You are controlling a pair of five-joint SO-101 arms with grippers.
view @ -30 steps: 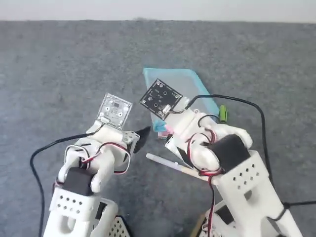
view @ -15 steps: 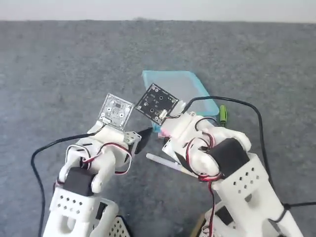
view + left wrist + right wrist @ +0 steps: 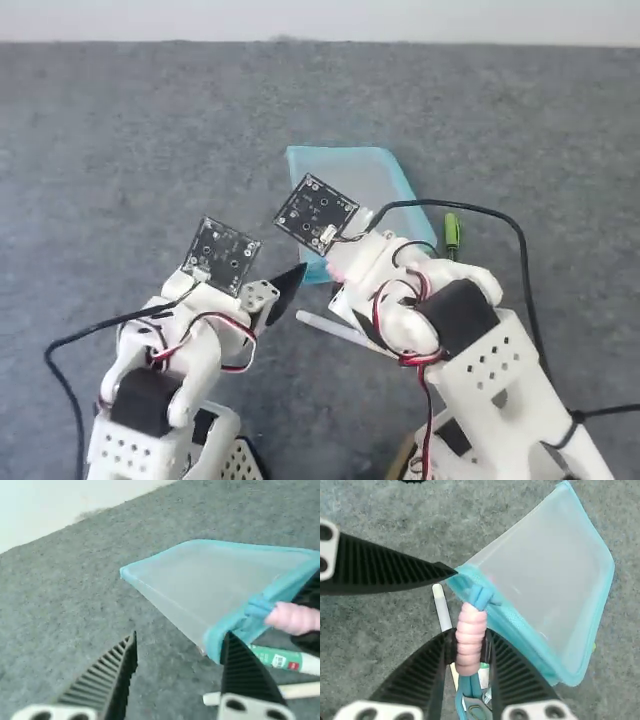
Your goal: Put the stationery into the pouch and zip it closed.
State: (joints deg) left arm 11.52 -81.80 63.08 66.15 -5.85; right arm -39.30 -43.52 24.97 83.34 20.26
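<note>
We found the right gripper [image 3: 469,642] clamped on the pink zipper pull [image 3: 469,625] of the translucent, teal-edged pouch [image 3: 355,175], which hung above the grey carpet [image 3: 130,130]. Our left gripper [image 3: 179,647] hung spread wide just beside the pouch's corner, gripping nothing. A white pen [image 3: 325,326] and a green marker [image 3: 452,230] lay near the pouch.
</note>
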